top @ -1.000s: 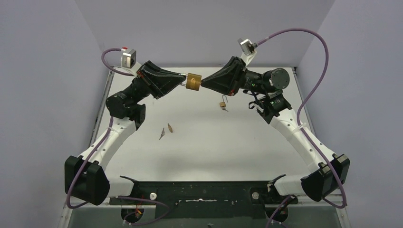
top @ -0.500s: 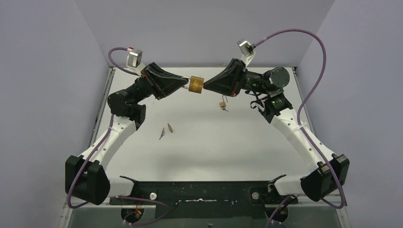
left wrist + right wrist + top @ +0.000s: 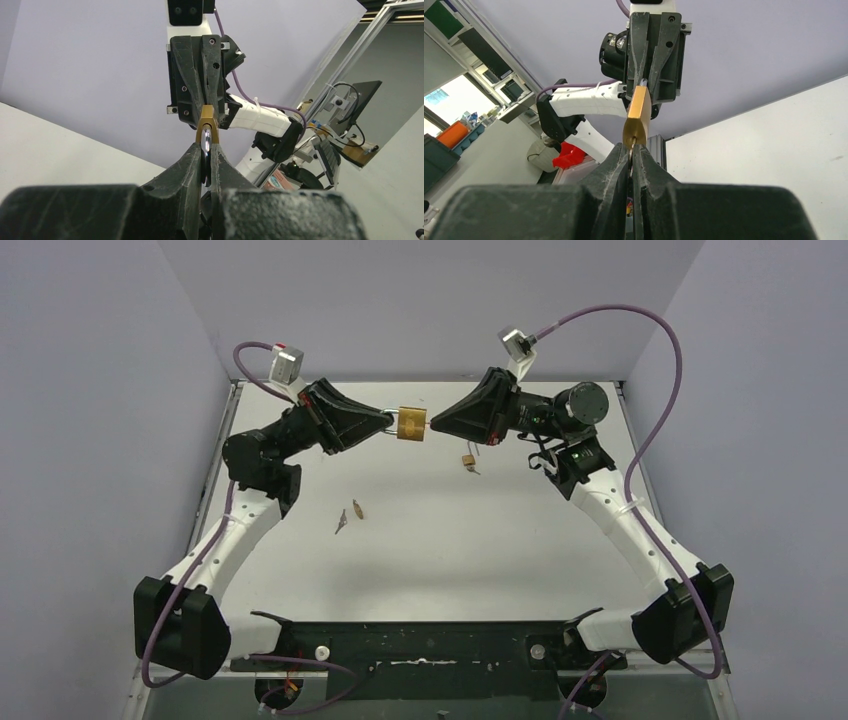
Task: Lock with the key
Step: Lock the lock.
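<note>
A brass padlock (image 3: pixel 411 424) hangs in the air above the far middle of the table, between my two grippers. My left gripper (image 3: pixel 389 423) is shut on its silver shackle (image 3: pixel 205 150), and the brass body (image 3: pixel 206 127) sticks out beyond the fingertips. My right gripper (image 3: pixel 433 424) is shut on a key (image 3: pixel 631 150) whose blade sits in the bottom of the padlock (image 3: pixel 636 117). The two grippers face each other tip to tip. Most of the key is hidden between the fingers.
A second small brass padlock (image 3: pixel 467 461) with an open shackle lies on the white table (image 3: pixel 520 540) below the right gripper. Two small loose keys (image 3: pixel 357 508) (image 3: pixel 340 525) lie left of the middle.
Both grippers have shifted a little down in the top view with the padlock between them. The left wrist has swung slightly. Both grips have held.
</note>
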